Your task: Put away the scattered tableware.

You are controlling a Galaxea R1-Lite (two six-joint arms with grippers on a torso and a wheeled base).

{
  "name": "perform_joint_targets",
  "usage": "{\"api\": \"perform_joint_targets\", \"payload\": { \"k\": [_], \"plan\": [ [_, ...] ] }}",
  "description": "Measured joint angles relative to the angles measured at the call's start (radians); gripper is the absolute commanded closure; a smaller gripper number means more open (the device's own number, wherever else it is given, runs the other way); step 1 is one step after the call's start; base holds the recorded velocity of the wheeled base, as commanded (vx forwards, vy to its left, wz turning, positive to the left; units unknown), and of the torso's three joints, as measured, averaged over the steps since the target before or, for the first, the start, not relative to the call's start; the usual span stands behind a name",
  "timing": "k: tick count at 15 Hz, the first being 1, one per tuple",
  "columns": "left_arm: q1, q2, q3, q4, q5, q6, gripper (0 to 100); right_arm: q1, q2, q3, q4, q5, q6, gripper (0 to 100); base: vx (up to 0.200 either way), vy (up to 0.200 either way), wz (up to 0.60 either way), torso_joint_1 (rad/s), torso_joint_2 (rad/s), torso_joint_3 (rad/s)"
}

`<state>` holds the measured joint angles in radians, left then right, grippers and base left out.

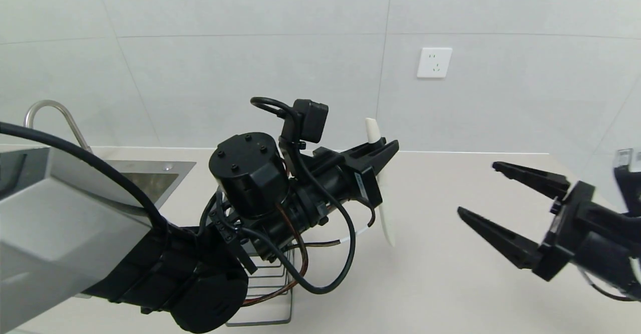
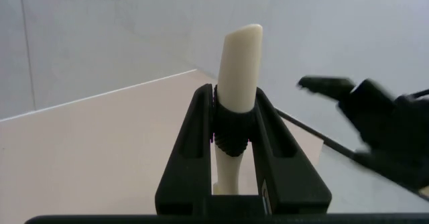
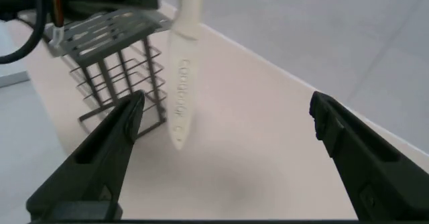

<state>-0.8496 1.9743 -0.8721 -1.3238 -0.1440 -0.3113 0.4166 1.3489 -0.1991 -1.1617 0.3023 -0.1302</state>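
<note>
My left gripper point(image 1: 379, 154) is shut on a cream-white knife point(image 1: 384, 209) and holds it upright above the countertop, handle up and blade pointing down. In the left wrist view the handle point(image 2: 236, 76) sticks up between the two black fingers point(image 2: 196, 133). The right wrist view has the blade point(image 3: 181, 96) hanging in the air in front of a wire cutlery rack point(image 3: 114, 56). My right gripper point(image 1: 481, 191) is open at the right, apart from the knife, with nothing between its fingers point(image 3: 100, 157).
The wire rack point(image 1: 270, 294) stands on the beige countertop point(image 1: 450, 284) under my left arm. A steel sink point(image 1: 150, 184) with a curved tap point(image 1: 50, 111) lies at the left. A tiled wall with a socket point(image 1: 434, 62) closes the back.
</note>
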Motion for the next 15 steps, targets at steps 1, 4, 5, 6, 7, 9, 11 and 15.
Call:
{"api": "perform_joint_targets", "payload": {
  "k": [1,4,5,6,7,9,11,15],
  "plan": [
    [0.0,-0.005,0.011,0.0,0.0,0.02,100,-0.051,-0.064,0.025,0.001,0.0,0.0,0,0.0,0.0,0.0,0.0,0.0,0.0],
    [-0.006,-0.033,0.023,0.008,0.001,0.025,100,-0.189,-0.269,0.104,0.026,0.0,0.0,100,0.0,0.0,0.0,0.0,0.0,0.0],
    [-0.006,-0.044,0.026,0.008,0.001,0.025,100,-0.236,-0.349,0.127,0.057,0.0,-0.001,100,0.0,0.0,0.0,0.0,0.0,0.0],
    [-0.005,-0.056,0.038,0.008,0.001,0.025,100,-0.281,-0.434,0.144,0.107,0.001,0.0,100,0.0,0.0,0.0,0.0,0.0,0.0],
    [-0.003,-0.065,0.049,0.007,0.001,0.025,100,-0.315,-0.51,0.155,0.156,0.002,0.0,100,0.0,0.0,0.0,0.0,0.0,0.0],
    [-0.001,-0.089,0.065,0.007,0.001,0.025,100,-0.365,-0.696,0.171,0.272,0.004,0.0,100,0.0,0.0,0.0,0.0,0.0,0.0],
    [-0.001,-0.106,0.071,0.007,0.002,0.026,100,-0.382,-0.858,0.183,0.38,0.015,-0.002,100,0.0,0.0,0.0,0.0,0.0,0.0],
    [0.001,-0.13,0.078,0.003,0.002,0.027,100,-0.318,-1.13,0.196,0.613,0.025,-0.029,100,0.0,0.0,0.0,0.0,0.0,0.0]
  ]
}}
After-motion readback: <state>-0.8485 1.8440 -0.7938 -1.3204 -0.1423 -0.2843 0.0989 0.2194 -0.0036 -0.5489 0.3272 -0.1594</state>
